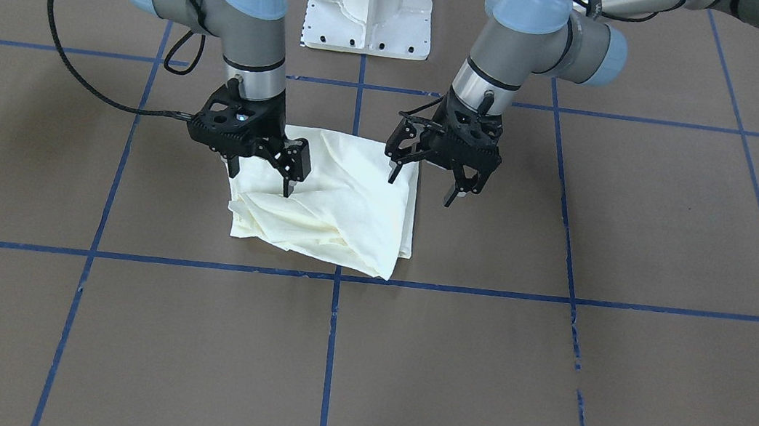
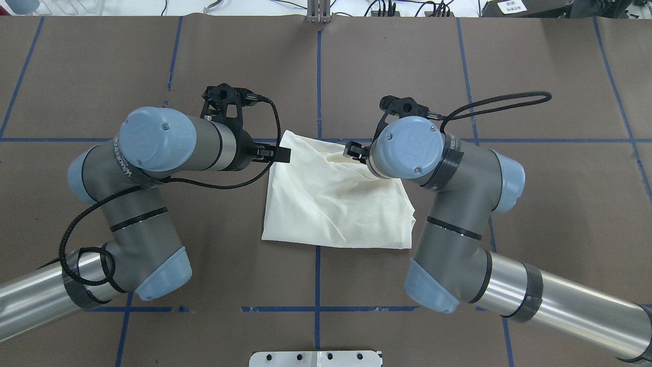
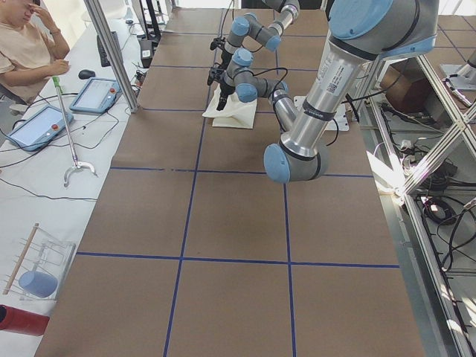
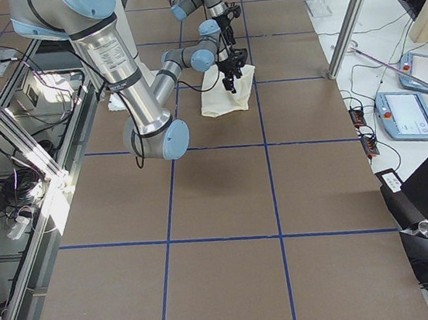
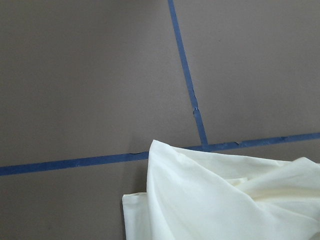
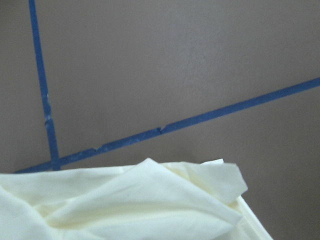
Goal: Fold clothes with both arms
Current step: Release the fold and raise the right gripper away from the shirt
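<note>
Cream shirt [image 1: 343, 212] is lying folded and rumpled mid-surface [image 1: 548, 382]. Left pincer [image 1: 421, 183] is hanging wide open over one edge, gripping nothing. Right pincer [image 1: 261, 179] is hovering spread open over the opposite edge, also empty.

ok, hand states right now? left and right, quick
Left hand: open, holding nothing, at the edge of the shirt.
Right hand: open, holding nothing, just above the shirt.
</note>
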`<state>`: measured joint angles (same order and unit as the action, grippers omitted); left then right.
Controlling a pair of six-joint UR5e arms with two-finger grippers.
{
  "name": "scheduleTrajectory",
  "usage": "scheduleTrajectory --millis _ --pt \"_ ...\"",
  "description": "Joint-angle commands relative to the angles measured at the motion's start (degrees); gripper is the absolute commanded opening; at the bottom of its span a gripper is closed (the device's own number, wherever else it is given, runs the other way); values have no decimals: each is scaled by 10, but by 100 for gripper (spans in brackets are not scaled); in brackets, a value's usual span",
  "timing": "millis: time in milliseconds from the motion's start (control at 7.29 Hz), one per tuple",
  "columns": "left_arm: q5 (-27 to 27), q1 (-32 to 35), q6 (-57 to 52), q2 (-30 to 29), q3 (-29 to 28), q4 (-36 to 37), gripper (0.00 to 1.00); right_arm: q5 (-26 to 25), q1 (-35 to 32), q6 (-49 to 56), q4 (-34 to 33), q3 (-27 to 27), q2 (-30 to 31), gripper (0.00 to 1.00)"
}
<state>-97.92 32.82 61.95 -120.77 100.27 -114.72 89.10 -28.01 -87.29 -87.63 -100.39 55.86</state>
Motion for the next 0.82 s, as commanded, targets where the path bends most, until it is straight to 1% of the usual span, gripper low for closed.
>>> scheduleTrajectory --millis 0,274,412,549,686 --pt "-2 0 -3 6 2 -8 100 -73 58 5 -3 24 -6 100" --pt "-2 0 2 6 2 -7 100 -91 57 44 -1 101 -35 100" --pt "-2 0 3 7 2 -7 100 -92 41 62 -3 113 -40 100" --pt "-2 0 3 7 2 -7 100 -91 17 75 1 140 -46 100" --pt "-2 0 3 8 2 -7 100 -89 -17 90 2 182 -61 100"
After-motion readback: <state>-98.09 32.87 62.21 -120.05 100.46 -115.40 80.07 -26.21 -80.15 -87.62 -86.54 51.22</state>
